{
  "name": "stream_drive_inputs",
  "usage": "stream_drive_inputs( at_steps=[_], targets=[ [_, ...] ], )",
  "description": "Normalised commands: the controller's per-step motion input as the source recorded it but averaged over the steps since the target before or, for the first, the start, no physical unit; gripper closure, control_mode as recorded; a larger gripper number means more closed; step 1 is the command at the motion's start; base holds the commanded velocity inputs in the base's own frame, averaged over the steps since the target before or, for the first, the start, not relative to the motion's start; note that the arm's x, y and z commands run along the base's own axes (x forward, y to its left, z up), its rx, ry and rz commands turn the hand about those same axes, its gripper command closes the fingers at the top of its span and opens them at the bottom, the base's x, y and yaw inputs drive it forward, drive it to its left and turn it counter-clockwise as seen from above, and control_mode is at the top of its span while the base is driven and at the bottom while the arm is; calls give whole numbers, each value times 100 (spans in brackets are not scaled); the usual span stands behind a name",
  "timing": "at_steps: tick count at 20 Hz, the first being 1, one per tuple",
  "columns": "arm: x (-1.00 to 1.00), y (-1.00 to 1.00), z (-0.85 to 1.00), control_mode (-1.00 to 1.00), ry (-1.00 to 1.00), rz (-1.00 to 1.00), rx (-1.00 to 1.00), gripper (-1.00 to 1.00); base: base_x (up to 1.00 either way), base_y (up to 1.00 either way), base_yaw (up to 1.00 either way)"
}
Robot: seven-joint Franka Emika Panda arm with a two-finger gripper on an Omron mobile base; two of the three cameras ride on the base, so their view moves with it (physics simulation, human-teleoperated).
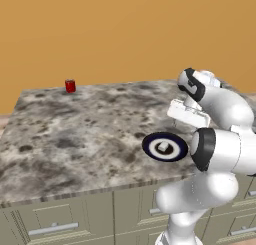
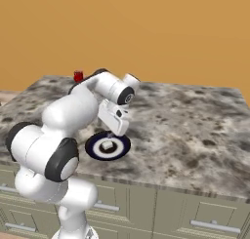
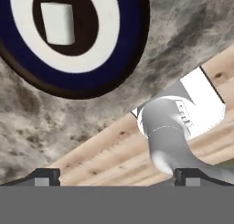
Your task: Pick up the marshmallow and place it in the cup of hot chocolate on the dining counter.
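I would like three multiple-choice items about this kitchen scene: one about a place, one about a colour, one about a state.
1. Where does the tiny off-white cube-like marshmallow lie?
A. in the middle of the round dark-blue-rimmed white plate
B. inside the cup
C. on the floor

2. What colour is the small cylindrical cup of hot chocolate at the far corner of the mottled granite dining counter?
A. green
B. red
C. yellow

3. How is the two-finger gripper?
A. shut on the marshmallow
B. shut on the cup
C. open, holding nothing

Answers: 1 A, the block sits in the plate's dark centre; 2 B, both base views show it red; 3 C, the hand view shows the finger tips wide apart with nothing between.
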Motion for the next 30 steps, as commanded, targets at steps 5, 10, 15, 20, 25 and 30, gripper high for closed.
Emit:
stream_drive_inputs(
  at_steps=[5, 10, 15, 20, 25, 30],
  targets=[
    [2, -9, -38, -100, 17, -12, 0, -100, 0, 0, 0],
    [6, 0, -38, -100, 1, -3, 0, -100, 0, 0, 0],
    [32, 0, -40, -100, 1, 0, 0, -100, 0, 0, 0],
    [38, 1, -27, -100, 9, -1, 0, -100, 0, 0, 0],
    [25, 14, -18, -100, 7, 0, 0, -100, 0, 0, 0],
    [11, 10, -24, -100, 1, 0, 0, -100, 0, 0, 0]
  ],
)
